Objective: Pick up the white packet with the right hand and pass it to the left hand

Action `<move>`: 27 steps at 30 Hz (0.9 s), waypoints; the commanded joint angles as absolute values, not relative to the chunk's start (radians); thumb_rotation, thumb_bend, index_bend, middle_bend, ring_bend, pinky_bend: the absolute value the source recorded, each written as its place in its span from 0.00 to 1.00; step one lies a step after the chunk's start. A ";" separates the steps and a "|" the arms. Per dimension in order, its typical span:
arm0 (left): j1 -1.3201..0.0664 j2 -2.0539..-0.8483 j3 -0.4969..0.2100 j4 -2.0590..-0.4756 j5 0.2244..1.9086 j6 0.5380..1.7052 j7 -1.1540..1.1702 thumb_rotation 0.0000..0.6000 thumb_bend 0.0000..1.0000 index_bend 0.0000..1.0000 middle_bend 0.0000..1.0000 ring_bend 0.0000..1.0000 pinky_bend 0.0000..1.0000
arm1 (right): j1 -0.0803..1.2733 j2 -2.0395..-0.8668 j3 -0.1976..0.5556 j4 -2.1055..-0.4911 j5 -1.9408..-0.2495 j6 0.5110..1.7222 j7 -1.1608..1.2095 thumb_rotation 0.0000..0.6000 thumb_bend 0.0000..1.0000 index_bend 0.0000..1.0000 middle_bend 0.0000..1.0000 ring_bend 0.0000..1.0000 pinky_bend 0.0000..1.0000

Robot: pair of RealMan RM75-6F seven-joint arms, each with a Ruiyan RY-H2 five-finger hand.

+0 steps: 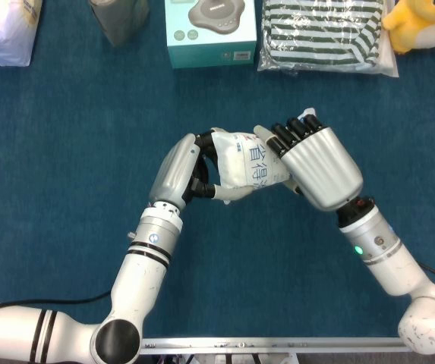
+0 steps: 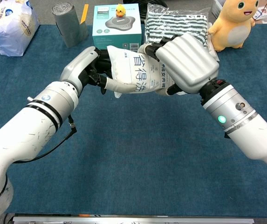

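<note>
The white packet (image 1: 245, 164) (image 2: 134, 70), printed with blue characters, hangs above the blue table between both hands. My right hand (image 1: 317, 165) (image 2: 186, 62) grips its right end, fingers wrapped over the top. My left hand (image 1: 184, 174) (image 2: 87, 69) holds its left end, thumb over the packet's printed face and fingers curled around the edge. Both hands are in contact with the packet at once.
Along the far edge stand a teal box (image 1: 211, 32), a striped fabric pack (image 1: 324, 34), a yellow plush toy (image 1: 422, 23), a grey roll (image 2: 69, 24) and a white bag (image 2: 10, 26). A dark cable (image 2: 44, 150) trails under my left arm.
</note>
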State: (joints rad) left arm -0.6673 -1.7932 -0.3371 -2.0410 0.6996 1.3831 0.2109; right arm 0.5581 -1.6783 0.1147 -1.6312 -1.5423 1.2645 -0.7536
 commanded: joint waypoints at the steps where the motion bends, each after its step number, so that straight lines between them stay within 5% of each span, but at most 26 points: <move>1: -0.656 -1.804 -0.342 -2.037 0.713 1.402 0.206 1.00 0.01 0.64 0.69 0.61 0.79 | 0.556 -1.671 0.112 -1.638 -1.534 1.258 -0.759 1.00 0.00 0.31 0.37 0.42 0.47; 6: -0.639 -1.817 -0.345 -2.033 0.738 1.430 0.209 1.00 0.01 0.69 0.75 0.65 0.84 | 0.552 -1.646 0.111 -1.677 -1.484 1.223 -0.791 1.00 0.00 0.07 0.12 0.23 0.46; 9: -0.629 -1.816 -0.341 -2.032 0.748 1.434 0.214 1.00 0.01 0.70 0.75 0.66 0.85 | 0.552 -1.636 0.115 -1.697 -1.469 1.217 -0.795 1.00 0.00 0.00 0.01 0.12 0.41; 16: -0.605 -1.812 -0.337 -2.028 0.762 1.428 0.206 1.00 0.01 0.70 0.75 0.66 0.85 | 0.551 -1.628 0.117 -1.698 -1.515 1.247 -0.742 1.00 0.00 0.00 0.00 0.01 0.31; 27: -0.552 -1.757 -0.330 -2.019 0.799 1.445 0.207 1.00 0.01 0.69 0.75 0.66 0.85 | 0.512 -1.522 0.103 -1.782 -1.605 1.330 -0.674 1.00 0.00 0.00 0.00 0.00 0.24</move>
State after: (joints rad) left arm -0.5595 -1.7668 -0.3324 -2.0220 0.7873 1.4382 0.2055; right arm 0.5252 -1.5468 0.1106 -1.7600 -1.5860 1.3115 -0.6881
